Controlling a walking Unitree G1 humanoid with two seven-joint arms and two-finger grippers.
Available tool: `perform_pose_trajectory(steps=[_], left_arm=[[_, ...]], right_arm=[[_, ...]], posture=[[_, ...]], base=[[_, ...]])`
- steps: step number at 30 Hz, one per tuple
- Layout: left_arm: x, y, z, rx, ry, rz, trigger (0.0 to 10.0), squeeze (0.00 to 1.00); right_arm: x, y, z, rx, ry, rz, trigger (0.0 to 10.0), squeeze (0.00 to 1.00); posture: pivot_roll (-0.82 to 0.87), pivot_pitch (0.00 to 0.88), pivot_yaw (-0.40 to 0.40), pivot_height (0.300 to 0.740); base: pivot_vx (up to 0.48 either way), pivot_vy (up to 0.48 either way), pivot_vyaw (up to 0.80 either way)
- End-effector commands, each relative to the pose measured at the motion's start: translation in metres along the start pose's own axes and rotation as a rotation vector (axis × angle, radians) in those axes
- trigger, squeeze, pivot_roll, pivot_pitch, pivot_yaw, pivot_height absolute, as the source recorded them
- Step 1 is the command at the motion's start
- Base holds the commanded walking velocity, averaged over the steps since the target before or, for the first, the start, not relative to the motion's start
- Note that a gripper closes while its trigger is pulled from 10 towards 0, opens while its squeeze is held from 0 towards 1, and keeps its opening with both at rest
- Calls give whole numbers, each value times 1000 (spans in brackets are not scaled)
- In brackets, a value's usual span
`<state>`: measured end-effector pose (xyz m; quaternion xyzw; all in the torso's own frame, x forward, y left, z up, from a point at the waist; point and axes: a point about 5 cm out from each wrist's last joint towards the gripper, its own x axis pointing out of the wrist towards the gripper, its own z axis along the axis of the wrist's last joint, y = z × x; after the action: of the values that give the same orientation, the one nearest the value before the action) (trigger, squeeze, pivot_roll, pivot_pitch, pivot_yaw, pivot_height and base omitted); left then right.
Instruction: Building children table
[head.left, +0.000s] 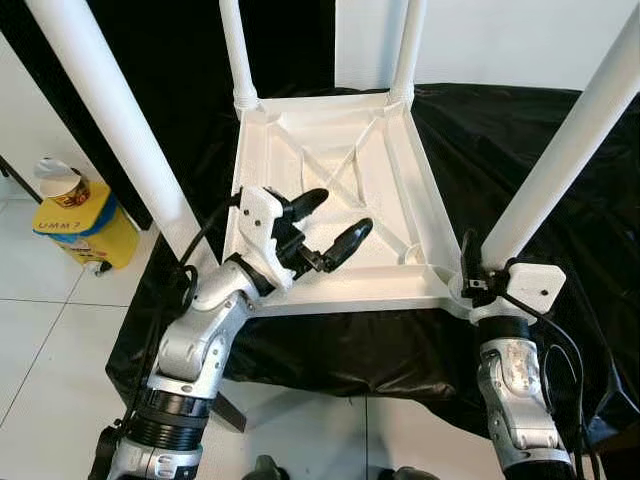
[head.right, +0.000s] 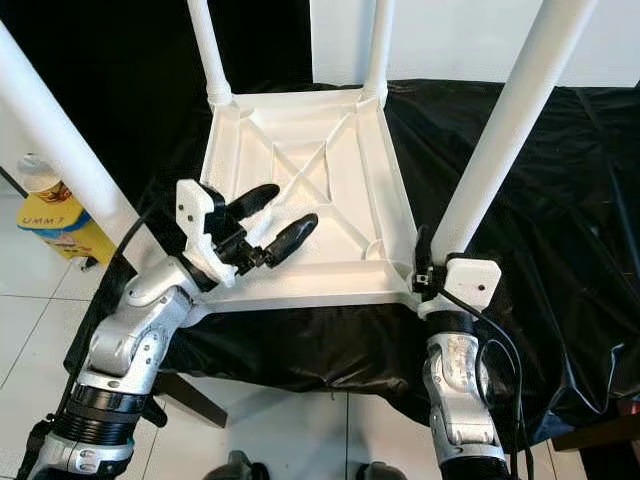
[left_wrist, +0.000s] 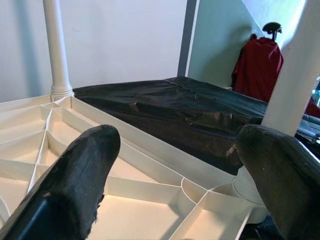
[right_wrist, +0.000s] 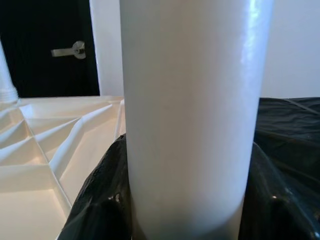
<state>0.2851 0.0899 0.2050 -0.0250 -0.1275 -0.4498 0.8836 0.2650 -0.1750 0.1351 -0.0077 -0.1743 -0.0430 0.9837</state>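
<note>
1. Where the black cloth (head.left: 560, 150) covers the work surface, the white table top (head.left: 330, 190) lies upside down on it, ribbed underside up; all places below are given relative to this table top.
2. Four white legs stand upright from its corners: near-left leg (head.left: 110, 120), near-right leg (head.left: 570, 150), far-left leg (head.left: 236, 50), far-right leg (head.left: 408, 45).
3. White tiled floor (head.left: 40, 330) lies below and to the robot's side of the table top.
4. Left arm, silver, reaches up over the near-left edge; left gripper (head.left: 328, 222) hovers above the ribbed underside just inside that edge, its two black fingers (left_wrist: 80, 175) spread apart and empty, touching nothing.
5. Right arm, silver, rises to the near-right corner; right gripper (head.left: 470, 268) sits at the base of the near-right leg, its black fingers (right_wrist: 100, 210) clamped on either side of that leg, just above the corner socket.
6. Yellow container (head.left: 85, 225) stands on the floor, well left of the table top.
7. A cup-like pot (head.left: 62, 182) rests on top of the yellow container.
</note>
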Motion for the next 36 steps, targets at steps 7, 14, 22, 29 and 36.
perform_pose_trajectory(steps=[7, 14, 22, 29, 36], left_arm=[[-3, -1, -1, 46, 47, -4, 10000, 0], [1, -6, 0, 58, 43, -24, 10000, 0], [0, -9, 1, 68, 54, -30, 10000, 0], [-6, -17, -6, 68, 120, -84, 10000, 0], [-15, -41, -26, 36, 243, -239, 10000, 0]], right_arm=[[-6, -12, -21, 38, 184, 227, 10000, 0], [3, -16, -12, 48, 138, 293, 10000, 1000], [9, -19, -7, 66, 163, 424, 10000, 0], [16, -25, -4, 32, 202, 580, 10000, 0], [28, -25, -3, -54, 229, 738, 10000, 0]], posture=[[34, 73, 43, 740], [33, 81, 45, 740], [46, 95, 42, 740], [57, 99, 47, 740], [67, 109, 43, 740]], base=[[0, 0, 0], [0, 0, 0], [0, 0, 0], [0, 0, 0], [0, 0, 0]])
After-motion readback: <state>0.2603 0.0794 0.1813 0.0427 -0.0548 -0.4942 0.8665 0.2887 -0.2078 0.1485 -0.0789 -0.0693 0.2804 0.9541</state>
